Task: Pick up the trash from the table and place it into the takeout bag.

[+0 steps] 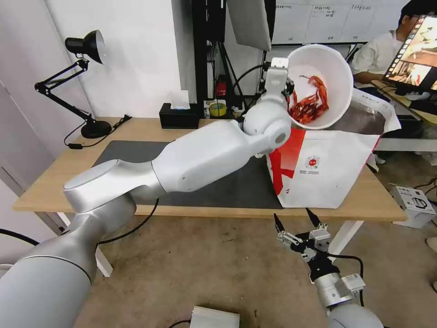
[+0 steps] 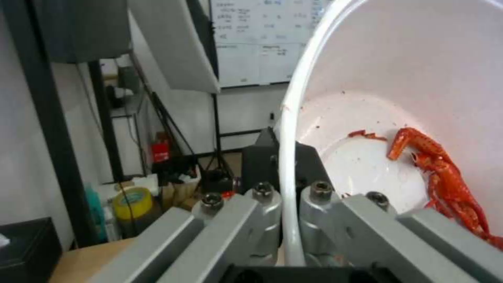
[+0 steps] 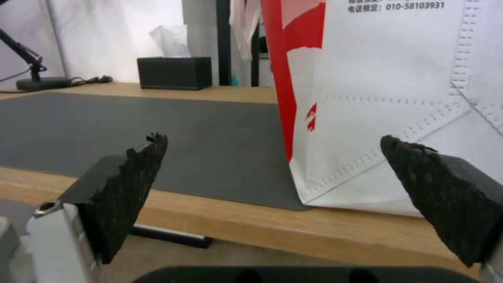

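The left gripper [image 1: 286,86] pinches the rim of the tilted bowl [image 1: 325,75] above the takeout bag [image 1: 327,168] at the table's [image 1: 54,182] front right corner. The right gripper [image 1: 298,222] is held level in front of the front edge, fingers spread. A tissue box [image 1: 178,116] sits at the back edge.

Smooth silver-white arm shells with rounded joints cross the frame's left and centre. The right end effector [image 1: 296,217], lower right, has black pointed textured fingers [image 3: 131,184], grey metal links, a black cable.
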